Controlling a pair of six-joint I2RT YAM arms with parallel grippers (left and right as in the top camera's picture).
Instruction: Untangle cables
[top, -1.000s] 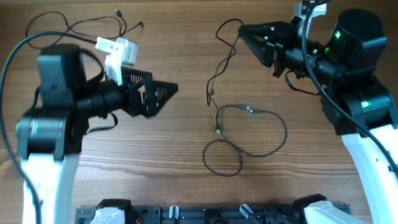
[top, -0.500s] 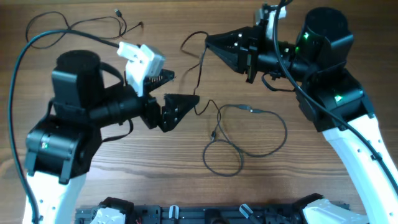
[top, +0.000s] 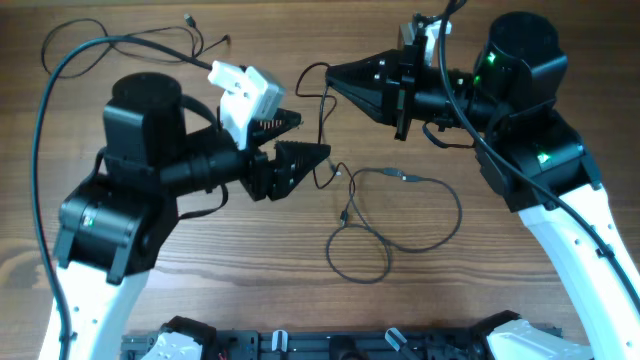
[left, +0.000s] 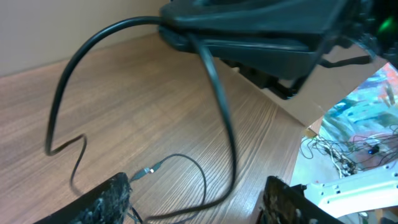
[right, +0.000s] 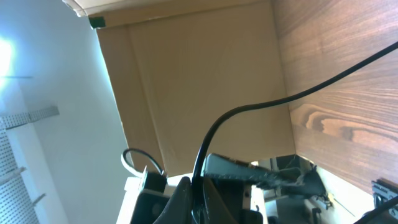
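Observation:
My right gripper (top: 333, 72) is shut on a thin dark cable (top: 321, 115) and holds it above the table. The cable hangs down to a silvery plug (top: 345, 176). In the right wrist view the shut fingers (right: 198, 186) pinch this cable (right: 298, 93). My left gripper (top: 312, 137) is open beside the hanging strand. In the left wrist view the strand (left: 221, 106) runs down between the open jaws (left: 199, 199). A second cable (top: 455, 215) lies in loose loops on the table. A third cable (top: 190, 22) lies at the far left.
The wooden table (top: 250, 260) fills the overhead view. A thick black robot cable (top: 45, 110) arcs over the left arm. In the left wrist view a cardboard panel edge (left: 292, 112) shows beyond the table, with clutter past it.
My right gripper has carried the cable leftward and lifted it. My left gripper has swung right and up toward the hanging strand, which now runs between its open jaws.

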